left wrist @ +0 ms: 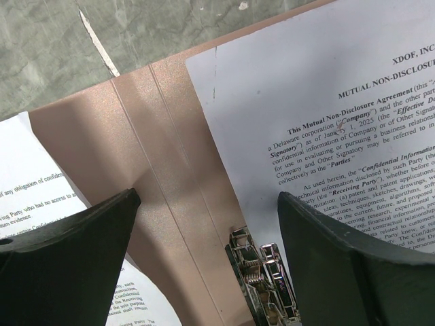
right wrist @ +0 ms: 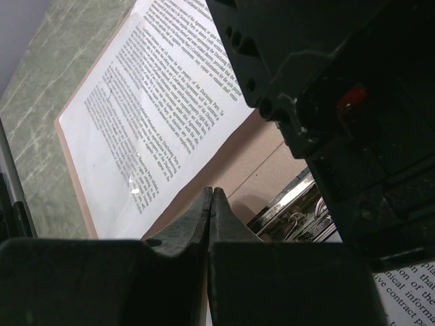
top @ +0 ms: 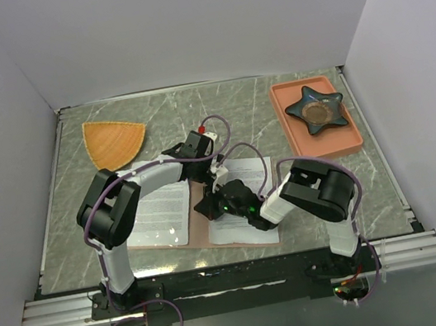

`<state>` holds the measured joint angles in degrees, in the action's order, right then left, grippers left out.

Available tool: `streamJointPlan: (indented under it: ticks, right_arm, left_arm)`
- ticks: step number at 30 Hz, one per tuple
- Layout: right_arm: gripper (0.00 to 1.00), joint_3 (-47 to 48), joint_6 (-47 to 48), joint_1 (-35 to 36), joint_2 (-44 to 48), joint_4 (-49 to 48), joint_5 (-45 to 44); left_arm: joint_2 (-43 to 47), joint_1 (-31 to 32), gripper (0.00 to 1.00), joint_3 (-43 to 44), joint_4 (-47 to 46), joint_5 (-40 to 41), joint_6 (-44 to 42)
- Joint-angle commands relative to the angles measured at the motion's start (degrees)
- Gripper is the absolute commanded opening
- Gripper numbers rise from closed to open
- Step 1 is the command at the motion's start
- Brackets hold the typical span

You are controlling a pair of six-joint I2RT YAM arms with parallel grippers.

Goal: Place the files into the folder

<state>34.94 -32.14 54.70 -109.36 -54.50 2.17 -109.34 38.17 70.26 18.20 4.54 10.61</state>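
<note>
Pinkish-brown card forms the thin, flat rectangular folder (left wrist: 156, 156), which lies opened flat on the green marbled table (top: 191, 105) near its front edge, between the two arms. A white paper sheet (left wrist: 319, 109) of dense black text, headed as a mutual non-disclosure agreement, lies on one half of the folder, its edge just beside the centre crease. A second sheet (left wrist: 27, 183) of the same printed white paper lies on the other half, and a bare strip of card shows between the two. A shiny silver metal clip (left wrist: 262, 282) sits on the card by the crease, at the edge of the headed sheet. The left hand (left wrist: 207, 200) hangs above the crease, released, its black fingers spread wide with card, paper and the metal clip beneath them. The right hand (right wrist: 212, 193) is clenched, fingertips pressed together with nothing seen between them, low over the card just beside the clip. Well apart at the back of the table are an orange fan-shaped plate (top: 114, 141) on the left and a salmon rectangular tray (top: 344, 138) on the right, which holds a dark blue star-shaped dish (top: 315, 109).
</note>
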Motion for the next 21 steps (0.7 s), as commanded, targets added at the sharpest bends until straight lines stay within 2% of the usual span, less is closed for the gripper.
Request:
streamJointPlan:
  ticks: [1,21]
  right_arm:
    - [0.0,-4.53,1.82,-1.0,-4.81,18.55,-2.09]
    - [0.0,-5.49,1.65,-3.63,-7.62,16.45,-2.44]
  left_arm:
    - [-0.79,0.06,0.9,-1.88,3.69,-1.63,0.11]
    - [-0.88,-0.03,0.89,-2.32,3.69,-1.9,-0.06]
